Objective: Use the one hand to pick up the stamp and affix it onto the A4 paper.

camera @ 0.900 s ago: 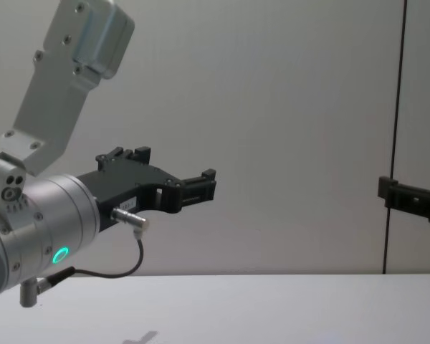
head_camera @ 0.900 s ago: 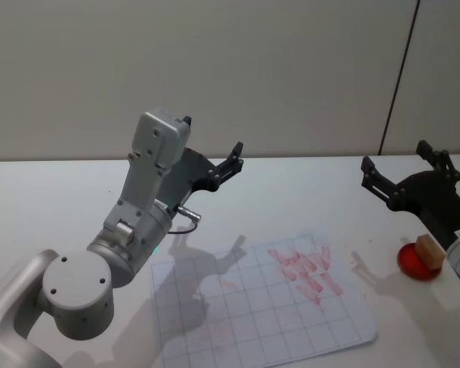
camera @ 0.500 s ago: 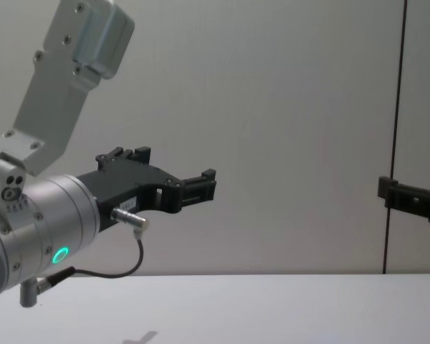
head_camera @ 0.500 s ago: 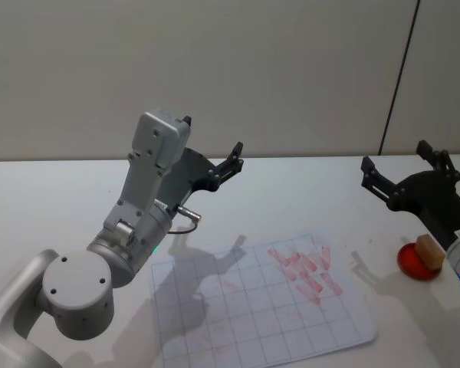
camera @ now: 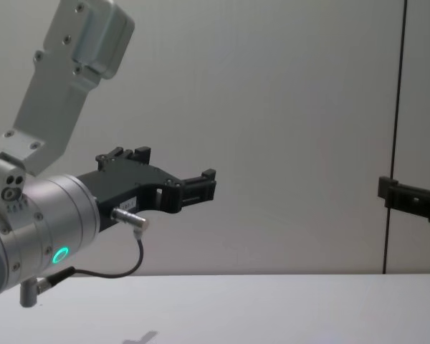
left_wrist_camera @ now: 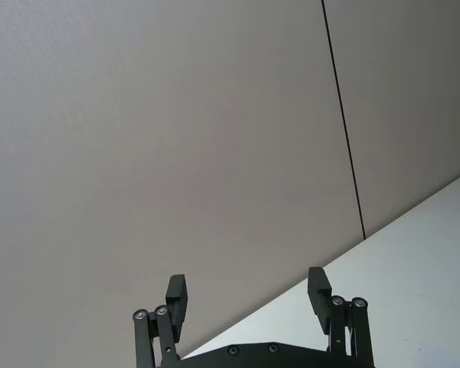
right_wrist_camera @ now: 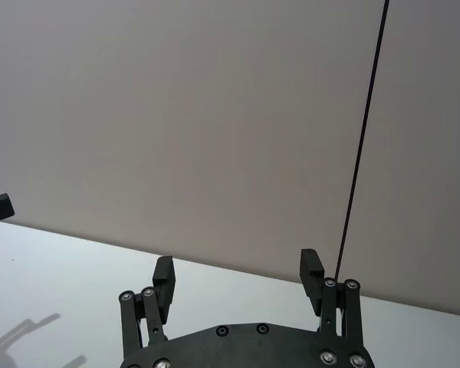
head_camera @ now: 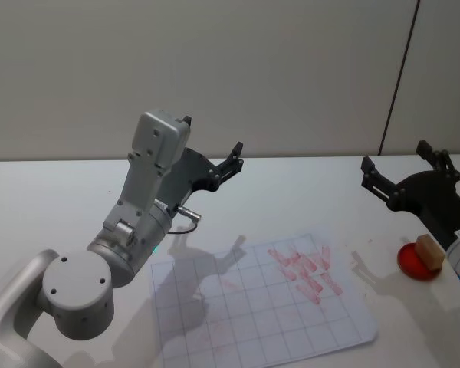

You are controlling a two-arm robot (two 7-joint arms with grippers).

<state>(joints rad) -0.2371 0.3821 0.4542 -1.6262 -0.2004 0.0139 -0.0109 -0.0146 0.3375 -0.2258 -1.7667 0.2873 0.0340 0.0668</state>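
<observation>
That little wooden stamp (head_camera: 427, 248) on the red pad (head_camera: 409, 261) looks light and stiff (pinch its flat sides), with the right gripper (head_camera: 395, 156) spread wide nearby and the left gripper (head_camera: 211, 134) likewise, raised at left.

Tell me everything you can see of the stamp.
The stamp is a small, boxy, light-brown block, wood by its look. It stands on a round red pad on the white table, right of the gridded A4 paper and apart from it. Nothing grips it: the right claw hangs open above and beyond it, the left claw open far to the left. Its underside is hidden.
</observation>
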